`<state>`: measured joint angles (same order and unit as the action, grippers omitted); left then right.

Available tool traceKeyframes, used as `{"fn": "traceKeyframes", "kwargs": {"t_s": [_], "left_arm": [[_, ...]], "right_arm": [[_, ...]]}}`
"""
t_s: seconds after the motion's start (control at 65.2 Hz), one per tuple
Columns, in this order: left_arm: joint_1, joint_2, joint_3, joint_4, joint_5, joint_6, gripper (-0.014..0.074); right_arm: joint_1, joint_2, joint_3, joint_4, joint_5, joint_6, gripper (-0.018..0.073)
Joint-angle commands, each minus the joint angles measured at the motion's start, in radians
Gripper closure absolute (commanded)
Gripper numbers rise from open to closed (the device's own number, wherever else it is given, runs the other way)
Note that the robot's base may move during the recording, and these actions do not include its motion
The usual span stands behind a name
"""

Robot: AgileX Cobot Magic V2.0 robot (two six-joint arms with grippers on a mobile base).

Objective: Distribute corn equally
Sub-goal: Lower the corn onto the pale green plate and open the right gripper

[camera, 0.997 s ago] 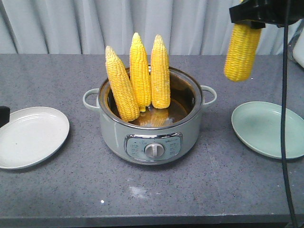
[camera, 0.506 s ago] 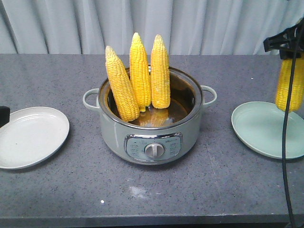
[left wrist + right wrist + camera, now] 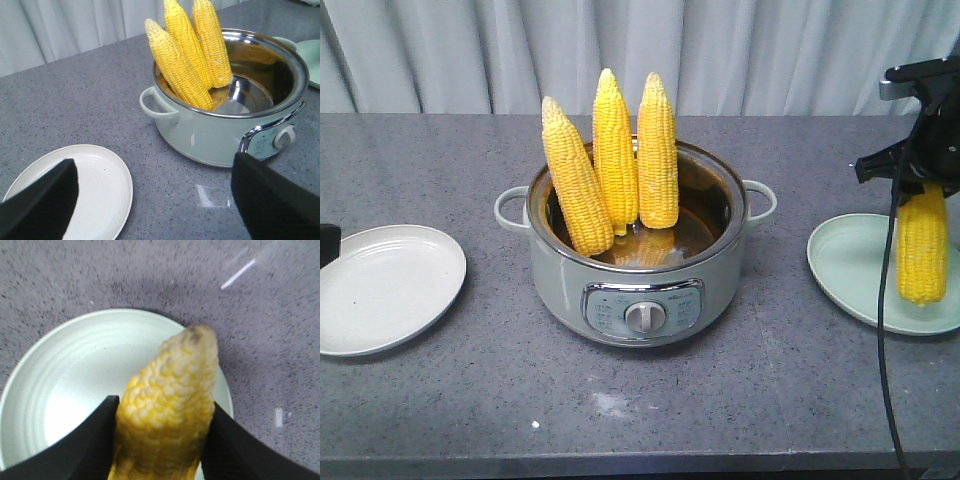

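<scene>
At the far right of the grey speckled countertop [image 3: 770, 400], the right gripper [image 3: 920, 175] is clamped on the thick end of a corn cob [image 3: 923, 245]. The cob hangs upright with its paler pointed tip downward. The right wrist view shows a black finger [image 3: 90, 440] pressed against each side of the kernels, and the tip aimed at the right part of the pale green plate [image 3: 845, 265] below. Whether the tip touches the plate cannot be told. A black cable [image 3: 885, 300] drops from the arm in front of the plate.

An electric cooking pot [image 3: 560, 290] sits mid-table between the two plates and well apart from both. It has a pale grey-green body, a shiny steel rim, a loop handle on each side and a round dial [image 3: 643, 316] on its front panel. Three more cobs stand in it with their tips up, grouped against the left and rear of the steel wall. The leftmost cob [image 3: 575, 180] tilts to the left and leans on the rim. The middle cob [image 3: 614, 150] and the rightmost cob [image 3: 658, 150] stand nearly upright, side by side and close together.

A white plate [image 3: 380, 290] lies at the left end of the table. The left gripper [image 3: 155, 200] hovers low beside it with its jaws spread wide. In the left wrist view, one black finger [image 3: 45, 200] overlaps the white plate's near edge and the other sits in front of the pot's control panel.

A small whitish smudge [image 3: 610, 403] marks the countertop in front of the pot. A pleated pale curtain [image 3: 770, 50] closes off the background.
</scene>
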<state>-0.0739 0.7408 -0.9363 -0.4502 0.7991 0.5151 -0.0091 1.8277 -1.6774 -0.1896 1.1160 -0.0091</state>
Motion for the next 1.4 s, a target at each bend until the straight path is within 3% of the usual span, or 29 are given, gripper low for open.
{"fn": "traceKeyframes", "kwargs": {"t_s": [0.0,0.276,0.644,0.874,1.058,1.211,1.38], "left_arm": [[-0.006,0.001,-0.031,-0.031,-0.067,0.002,0.0012],[-0.006,0.001,-0.031,-0.031,-0.067,0.002,0.0012],[-0.006,0.001,-0.031,-0.031,-0.069,0.002,0.0012],[-0.006,0.001,-0.031,-0.031,-0.068,0.002,0.0012],[-0.006,0.001,-0.031,-0.035,-0.069,0.002,0.0012],[-0.006,0.001,-0.031,-0.038,-0.069,0.002,0.0012],[-0.006,0.001,-0.031,-0.038,-0.071,0.001,0.0012]], "right_arm": [[-0.006,-0.019,-0.031,-0.019,-0.022,-0.018,0.0314],[-0.006,0.041,-0.031,-0.016,-0.06,-0.013,0.0305],[-0.006,0.094,-0.031,-0.005,-0.182,-0.013,0.0123],[-0.006,0.096,-0.031,-0.005,-0.177,-0.009,0.0006],[-0.006,0.054,-0.029,0.047,-0.147,-0.01,-0.0001],[-0.005,-0.057,0.089,0.152,-0.235,-0.035,-0.0001],[-0.005,-0.224,0.268,0.164,-0.311,-0.054,-0.0001]]}}
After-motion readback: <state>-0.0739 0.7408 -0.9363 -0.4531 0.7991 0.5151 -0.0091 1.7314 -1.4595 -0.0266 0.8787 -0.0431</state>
